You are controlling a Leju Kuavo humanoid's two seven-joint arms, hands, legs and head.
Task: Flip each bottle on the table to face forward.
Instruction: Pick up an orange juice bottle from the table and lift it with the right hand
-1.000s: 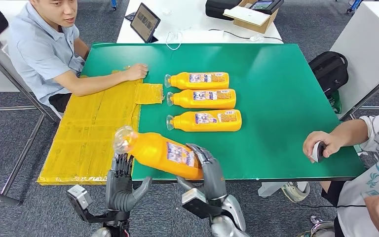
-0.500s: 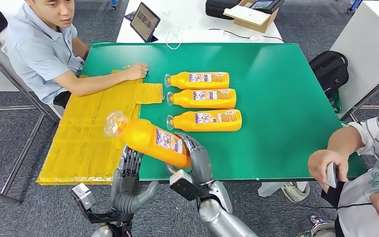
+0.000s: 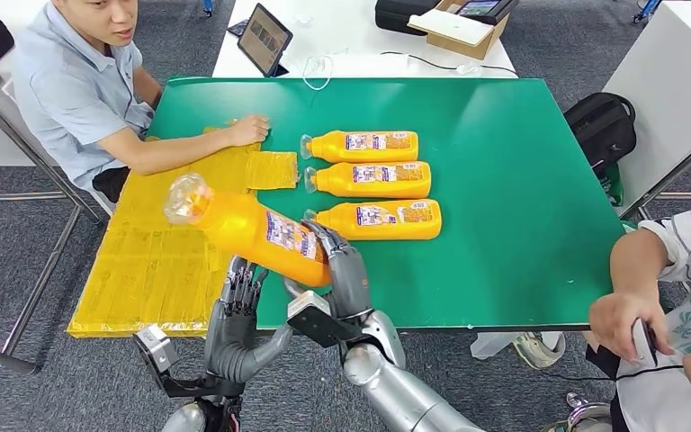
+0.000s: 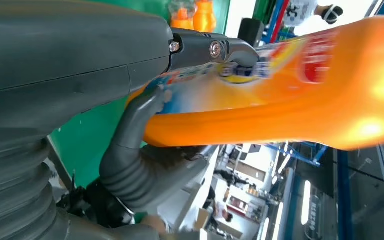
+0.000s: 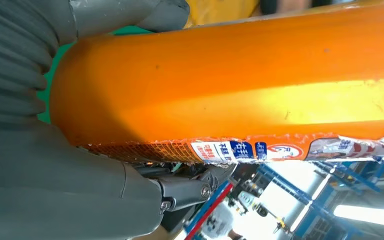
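My right hand point(image 3: 344, 268) grips an orange bottle point(image 3: 254, 232) by its base end and holds it tilted above the front of the green table point(image 3: 504, 180). Its clear cap points up and left, and its label faces up. The right wrist view shows that bottle point(image 5: 230, 90) close up, lying across my right hand point(image 5: 45, 175). My left hand point(image 3: 234, 324) is below the bottle with fingers spread upward at its underside and thumb apart; the bottle point(image 4: 290, 95) crosses the left wrist view. Three more orange bottles point(image 3: 364, 146) point(image 3: 373, 180) point(image 3: 378, 220) lie side by side mid-table, labels up.
A yellow mat point(image 3: 162, 243) covers the table's left side; a seated person rests a hand point(image 3: 250, 130) on it. Another person's hand point(image 3: 630, 315) holds a small device off the right front corner. A black backpack point(image 3: 601, 126) sits right of the table.
My right hand has carried the bottle up and to the left, over the table edge. My left hand has stayed beneath it. The person on the right has pulled their hand off the table.
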